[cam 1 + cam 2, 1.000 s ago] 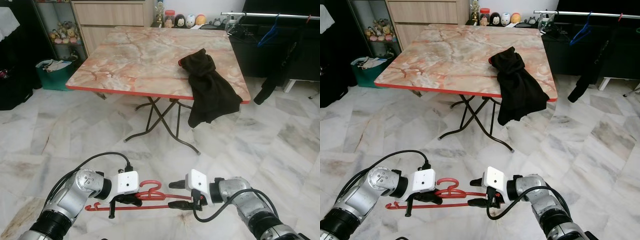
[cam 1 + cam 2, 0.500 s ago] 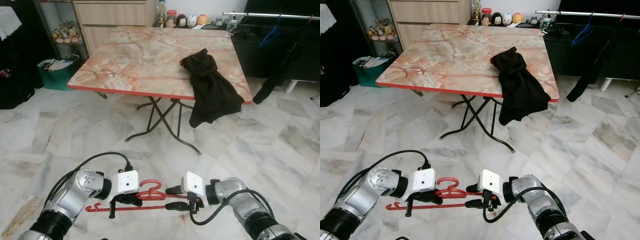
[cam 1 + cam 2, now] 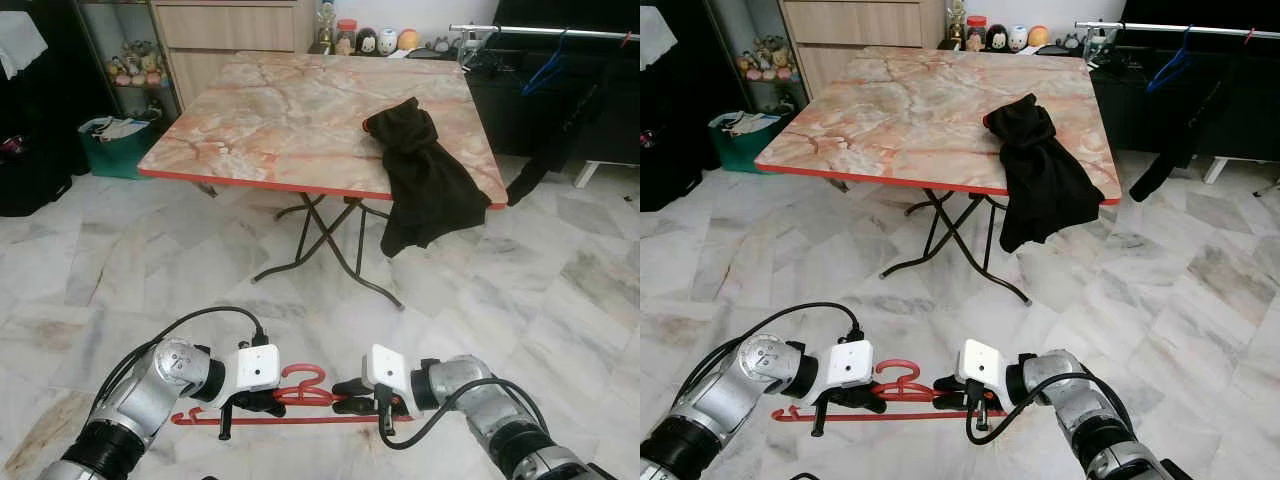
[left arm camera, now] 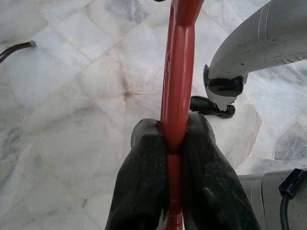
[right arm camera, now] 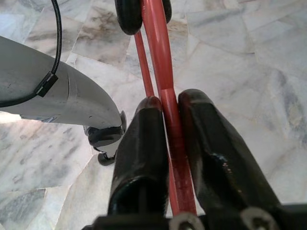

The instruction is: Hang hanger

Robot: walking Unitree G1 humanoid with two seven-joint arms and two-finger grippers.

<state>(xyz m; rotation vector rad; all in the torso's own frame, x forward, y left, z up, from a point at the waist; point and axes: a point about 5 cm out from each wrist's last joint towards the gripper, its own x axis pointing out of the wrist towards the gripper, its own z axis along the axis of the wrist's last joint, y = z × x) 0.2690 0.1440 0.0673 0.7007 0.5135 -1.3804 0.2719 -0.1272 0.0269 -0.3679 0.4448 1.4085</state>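
Both pincers, left (image 3: 262, 401) and right (image 3: 352, 396), clamp red hanger (image 3: 300, 392).

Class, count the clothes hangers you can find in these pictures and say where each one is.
3: a red hanger held low over the floor by both the left gripper and right gripper; a blue hanger and another red one on the rail. Others may be hidden.

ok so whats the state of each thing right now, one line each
red hanger: held low over the floor by both grippers
left gripper: shut on the hanger
right gripper: shut on the hanger
black garment: draped over the table edge
folding table: unfolded, standing
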